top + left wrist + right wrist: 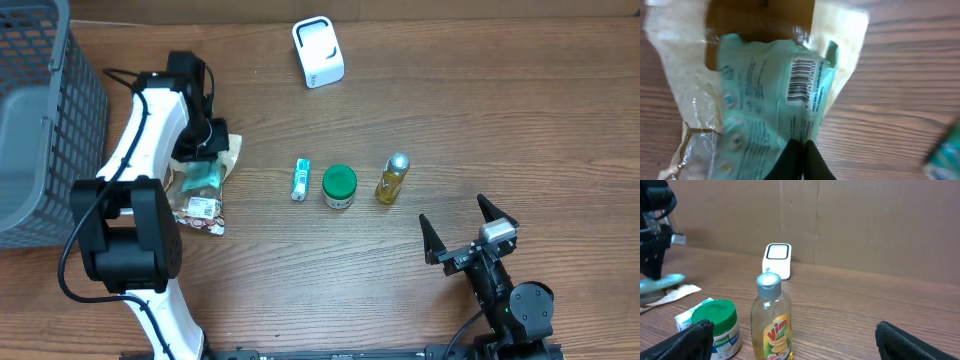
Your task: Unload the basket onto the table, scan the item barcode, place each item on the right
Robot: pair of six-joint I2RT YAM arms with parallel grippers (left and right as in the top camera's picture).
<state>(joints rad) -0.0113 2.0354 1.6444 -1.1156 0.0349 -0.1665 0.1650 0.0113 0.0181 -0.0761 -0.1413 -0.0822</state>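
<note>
**Left claw pinching teal pouch by its edge**

Teal pouch [765, 115] is lying on other packets [200, 212] at the left of the surface [420, 110], near the basket [40, 120]. The left claw [800, 150] is pinching its lower edge, jaws fully together. The pouch is prob. light, soft, crinkly film, so it's likely sagging and slipping. An edge grip away from the barcode [801, 80] is looking best. The right claw [455, 220] is sitting wide open, w/ nothing in it. Can't tell whether the pinch is also catching the cream packet [685, 70] beneath. The wrist view is blurring.

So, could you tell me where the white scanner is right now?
In the overhead view the white scanner stands alone near the far edge of the table, beyond the row of small tube, green-lidded jar and yellow bottle.
</note>
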